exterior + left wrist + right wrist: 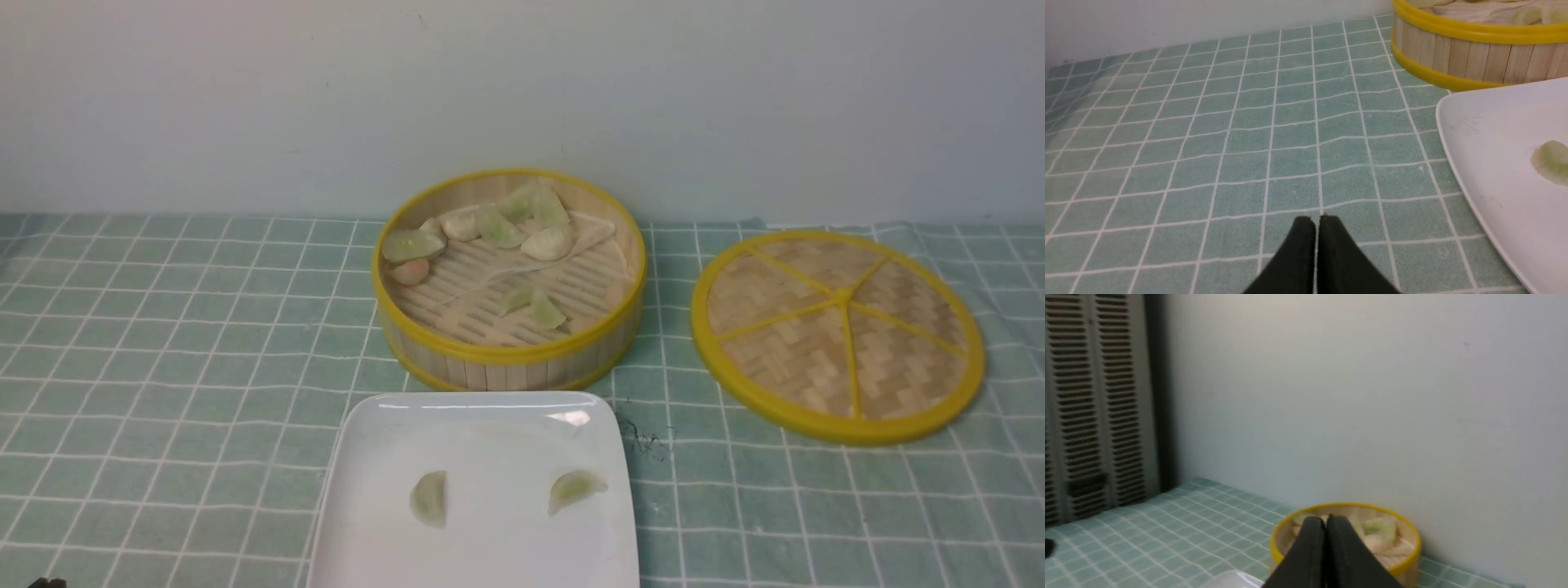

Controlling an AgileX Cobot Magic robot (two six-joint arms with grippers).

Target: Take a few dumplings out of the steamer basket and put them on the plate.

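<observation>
- Two pale green dumplings (429, 499) lie apart on my white square plate (473, 539), which sits on the near side of the bamboo steamer basket (506, 371).
- More dumplings, green, whitish and one pinkish, rest inside the steamer basket: most gather along its far and left parts, and a green pair lies toward its near side.
- To the right of the steamer basket, the round woven lid (841, 335) with yellow spokes lies on the checked tablecloth (204, 367).
- Behind the steamer basket rises a pale wall (522, 98).
- My left gripper (1316, 228) is closed with nothing in it, above the cloth, nearer me than the steamer basket and off to its left.
- My right gripper (1327, 526) is closed too, and empty.
</observation>
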